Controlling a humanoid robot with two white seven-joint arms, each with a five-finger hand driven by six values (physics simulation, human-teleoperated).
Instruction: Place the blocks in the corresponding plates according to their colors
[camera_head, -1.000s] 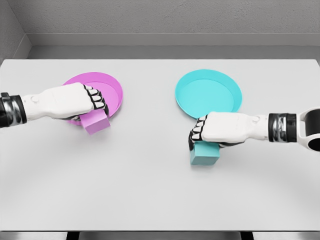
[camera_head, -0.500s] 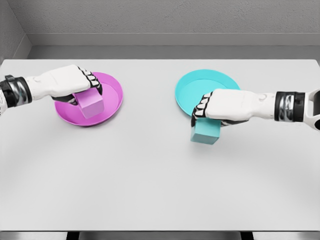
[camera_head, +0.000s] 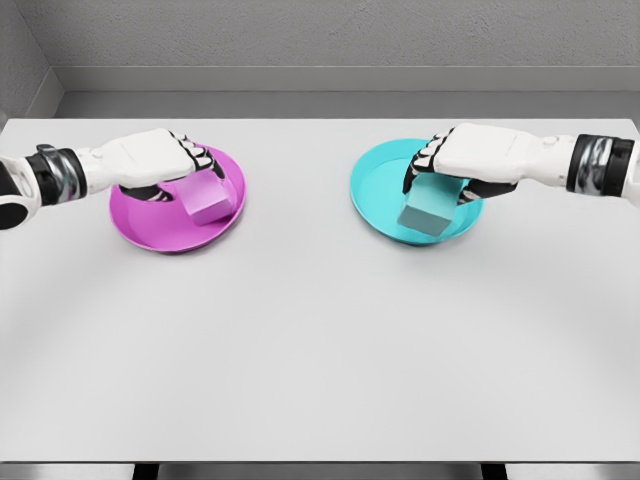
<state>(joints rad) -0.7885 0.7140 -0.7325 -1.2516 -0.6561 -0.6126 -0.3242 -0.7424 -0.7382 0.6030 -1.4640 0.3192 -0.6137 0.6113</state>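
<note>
A pink block (camera_head: 205, 198) is over the inside of the pink plate (camera_head: 150, 225), and my left hand (camera_head: 170, 160) is shut on its top from the left. Over the cyan plate (camera_head: 375, 190) is a cyan block (camera_head: 427, 207), tilted a little, with my right hand (camera_head: 455, 160) shut on it from the right. I cannot tell whether either block touches its plate's floor. Both hands hide the upper faces of the blocks.
Both plates stand on a white table (camera_head: 320, 340) whose front edge runs along the bottom of the view. A grey wall rises behind the table's far edge.
Both hands lifted their blocks off the table and carried them back: the pink block over the pink plate, the cyan block up over the cyan plate.
</note>
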